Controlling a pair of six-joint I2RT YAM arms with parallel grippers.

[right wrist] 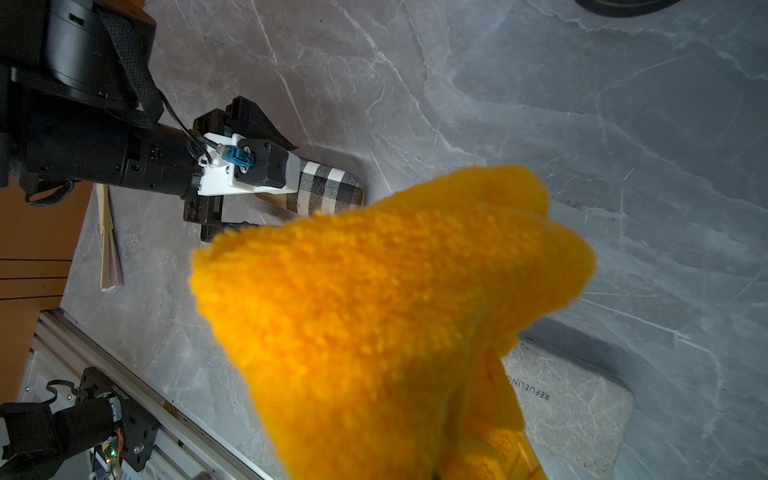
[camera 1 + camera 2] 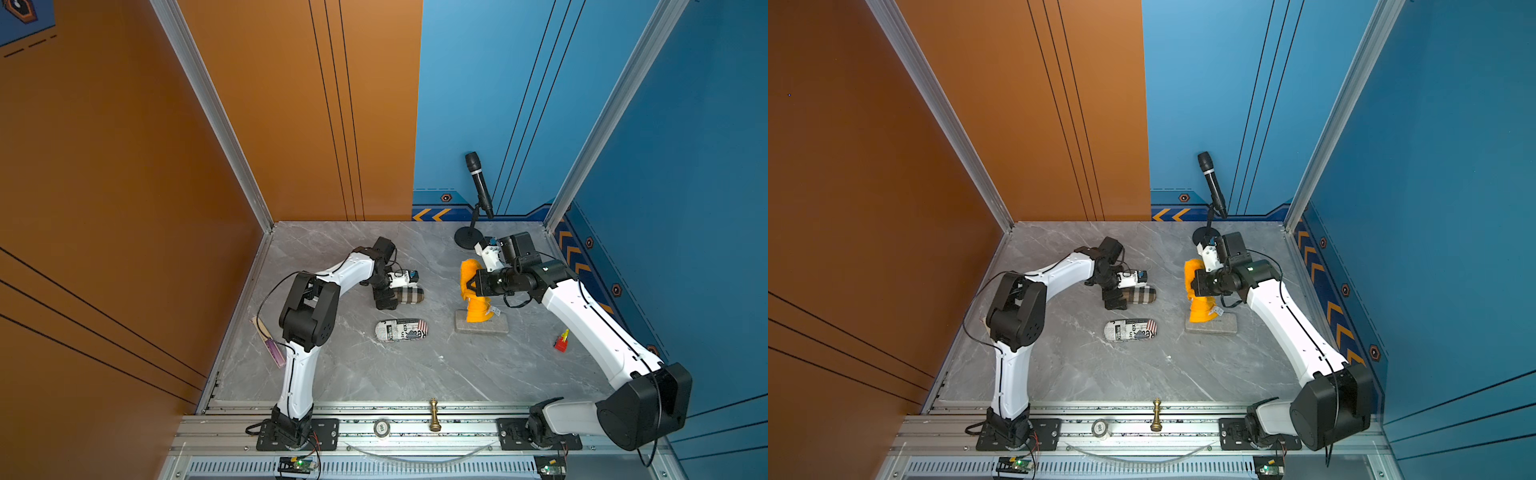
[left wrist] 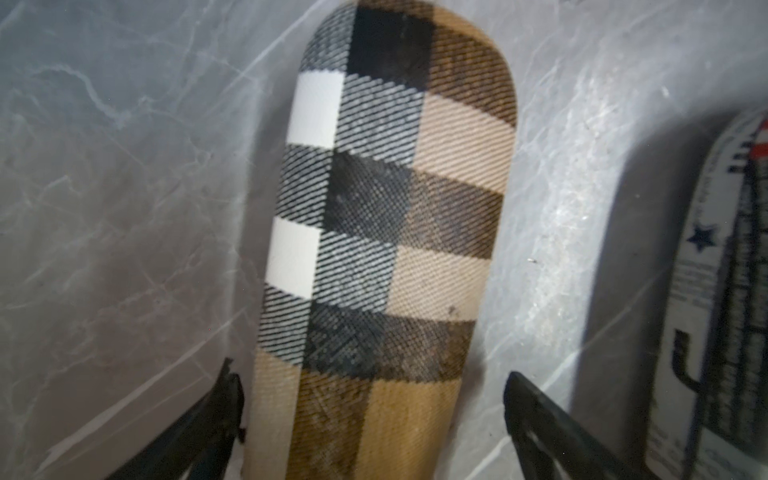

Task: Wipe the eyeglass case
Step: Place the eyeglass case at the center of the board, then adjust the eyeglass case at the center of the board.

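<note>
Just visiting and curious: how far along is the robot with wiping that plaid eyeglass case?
Done: the orange cloth is picked up, clamped in the right gripper. In hand: the left gripper stands open astride the plaid eyeglass case, which lies on the table, ungripped. Left: the cloth hangs apart from the case; whether any wiping has happened, the pictures cannot tell.

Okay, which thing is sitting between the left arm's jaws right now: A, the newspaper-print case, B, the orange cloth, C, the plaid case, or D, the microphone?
C: in the left wrist view the plaid case lies inside the left gripper, whose jaws stand open with a gap on each side.
</note>
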